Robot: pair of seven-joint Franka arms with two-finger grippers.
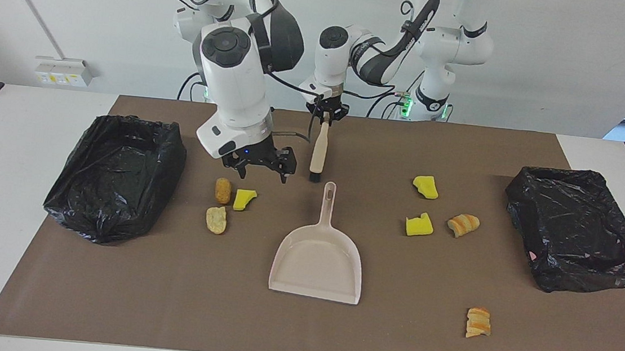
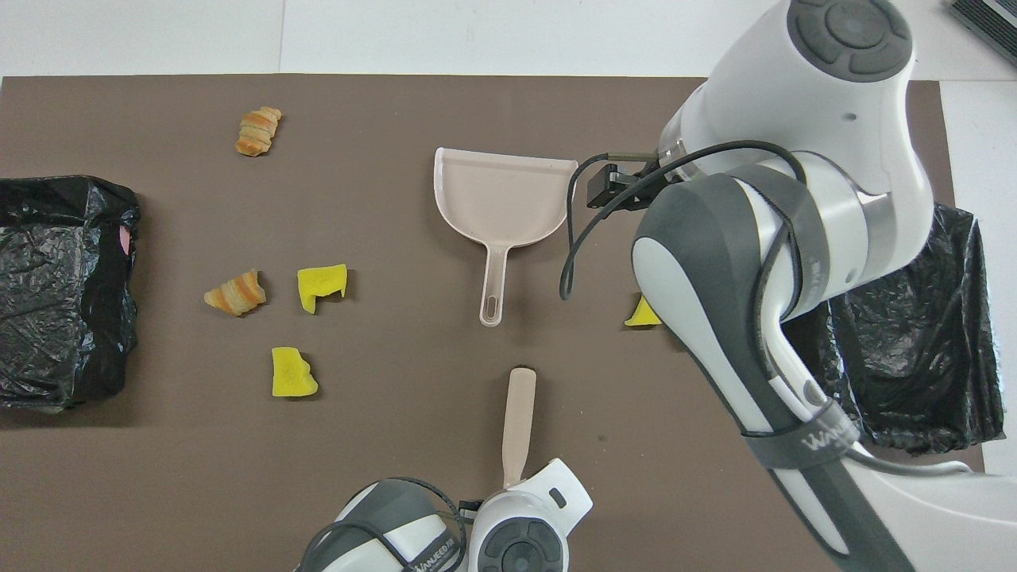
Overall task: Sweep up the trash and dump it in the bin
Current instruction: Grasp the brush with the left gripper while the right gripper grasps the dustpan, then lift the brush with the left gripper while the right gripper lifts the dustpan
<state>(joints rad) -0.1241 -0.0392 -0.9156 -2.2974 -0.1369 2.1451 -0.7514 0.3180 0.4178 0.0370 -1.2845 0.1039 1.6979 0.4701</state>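
Trash point(image 1: 229, 202) just below open right tool point(image 1: 260, 169); left tool point(image 1: 326, 114) clamping brush point(image 1: 319, 153).

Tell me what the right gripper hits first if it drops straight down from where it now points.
Probably the brown mat, just beyond the yellow sponge chunk; the right gripper hangs jaws open and pointing down, though depth is uncertain.

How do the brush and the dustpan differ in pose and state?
The brush is gripped at its handle end by the shut left gripper and tilts, bristles down; the dustpan lies flat on the mat, ungripped. The brush is slim; the dustpan is broad. Both are beige.
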